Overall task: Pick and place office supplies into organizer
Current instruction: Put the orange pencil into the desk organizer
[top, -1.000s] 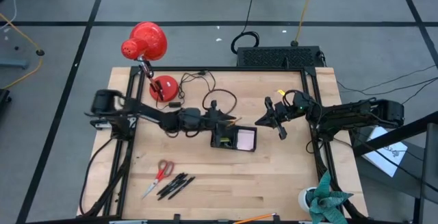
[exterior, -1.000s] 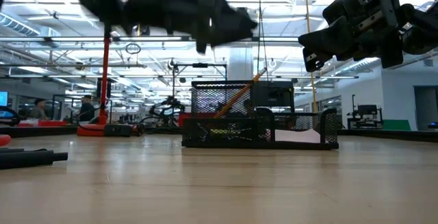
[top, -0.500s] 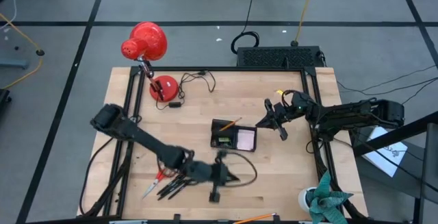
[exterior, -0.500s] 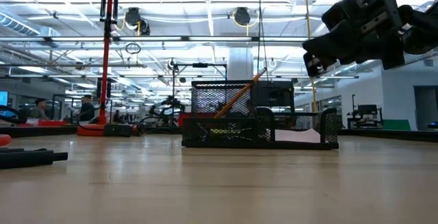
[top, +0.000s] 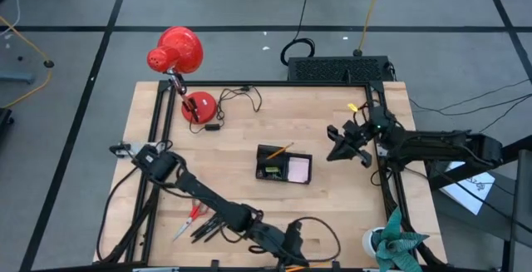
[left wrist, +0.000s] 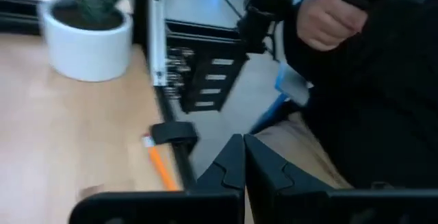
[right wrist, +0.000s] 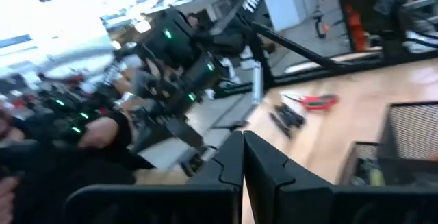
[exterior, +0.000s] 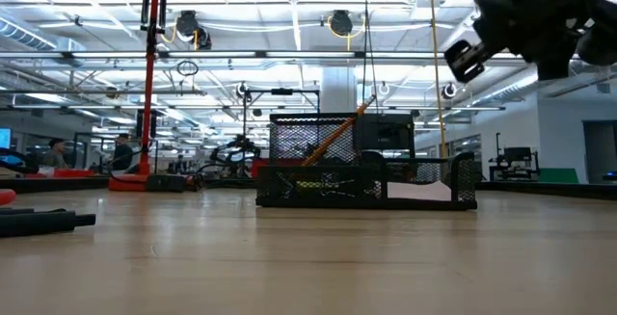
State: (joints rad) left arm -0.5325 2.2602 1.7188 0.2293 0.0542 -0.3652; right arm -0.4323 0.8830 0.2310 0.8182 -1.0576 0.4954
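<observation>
Both claws are pressed together, empty: the left claw stretched low past the counter edge nearest the scissors, the right claw raised beside the organizer.

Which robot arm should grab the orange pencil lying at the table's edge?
Probably the left. Its shut end effector hangs right by the orange pencil at the near table edge, while the right end effector, also shut, waits beyond the organizer.
</observation>
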